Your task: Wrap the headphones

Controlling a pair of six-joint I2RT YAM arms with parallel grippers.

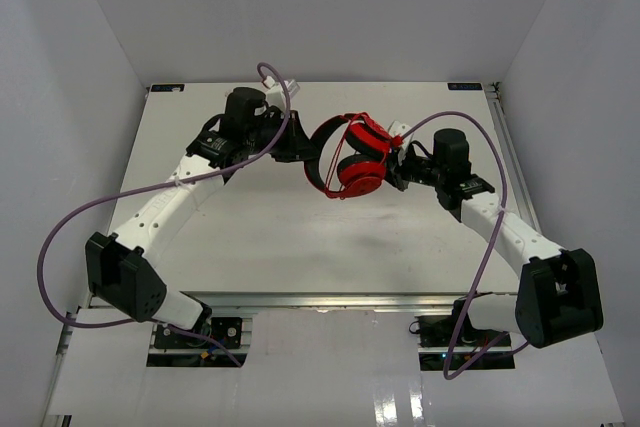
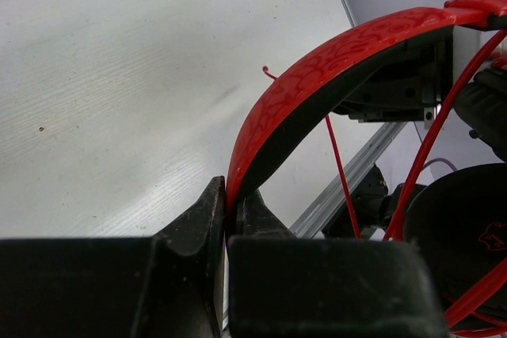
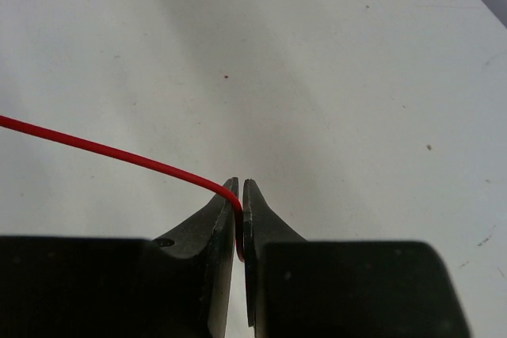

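The red headphones [image 1: 355, 162] hang above the middle of the table, held between both arms. My left gripper [image 1: 305, 147] is shut on the headband [image 2: 317, 77], which runs up and to the right from my fingertips [image 2: 231, 191]. A dark earcup [image 2: 467, 219] shows at the right of the left wrist view, with loops of thin red cord [image 2: 341, 164] in front of it. My right gripper [image 1: 398, 169] sits just right of the earcups. Its jaws [image 3: 240, 187] pinch the red cord [image 3: 119, 154], which trails off to the left over the white table.
Thick purple robot cables [image 1: 70, 217] loop beside both arms. White walls enclose the table [image 1: 300, 237] on three sides. An aluminium rail [image 2: 356, 172] runs along the table's edge behind the headband in the left wrist view.
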